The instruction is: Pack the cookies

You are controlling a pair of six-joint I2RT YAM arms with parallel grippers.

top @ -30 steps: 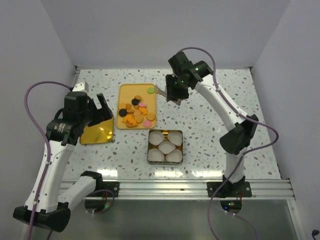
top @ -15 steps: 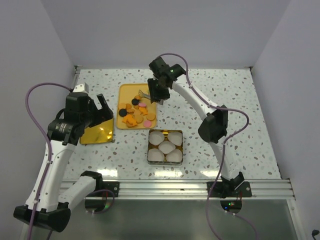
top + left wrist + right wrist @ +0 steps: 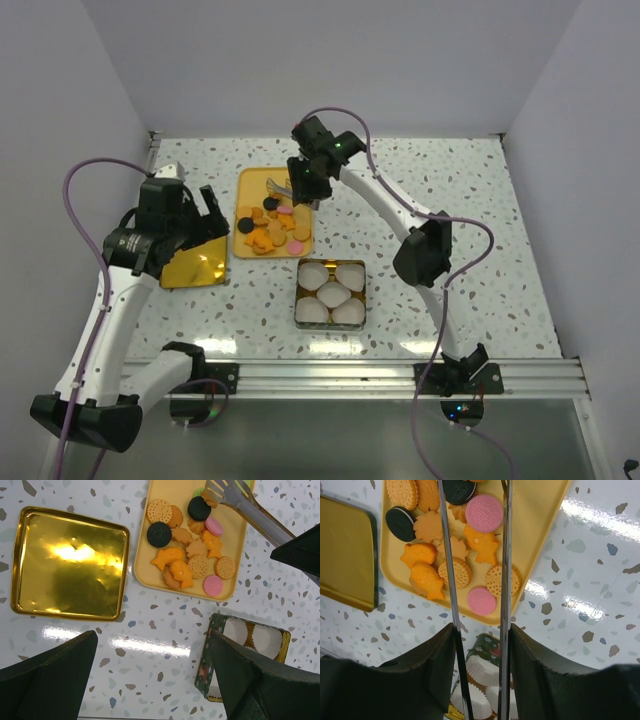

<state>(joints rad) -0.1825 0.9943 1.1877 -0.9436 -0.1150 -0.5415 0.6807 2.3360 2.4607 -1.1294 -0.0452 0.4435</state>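
**Left gripper** (image 3: 200, 215): raised above the table (image 3: 470, 200) at the left, by the gold lid (image 3: 70, 562). Its fingers are spread wide.

**Lid:** lies flat, hollow side up, its bare gold floor showing. It sits just left of the tray (image 3: 239, 540), with a strip of table between them.

**Tray:** yellow, oblong, flat on the table left of centre. The cookies (image 3: 190, 555) are all on it, bunched over its near and middle part in one loose layer, several overlapping. Most are orange-brown, some round, some shaped. Two are black and two pink. One green one lies at the far end, partly under the tongs.

**Tongs** (image 3: 227, 491): metal, with the slotted head over the far end of the tray at the farthest cookies. Whether the head touches them cannot be told. In the right wrist view the two arms stand apart.

**Right gripper** (image 3: 479, 630): above the tray's far right corner. Its fingers are pressed against the outer sides of the tongs' arms, holding them.

**Tin** (image 3: 300, 300): square, open, near and to the right of the tray, close to it but apart. It holds five paper cups (image 3: 331, 293), all showing white.
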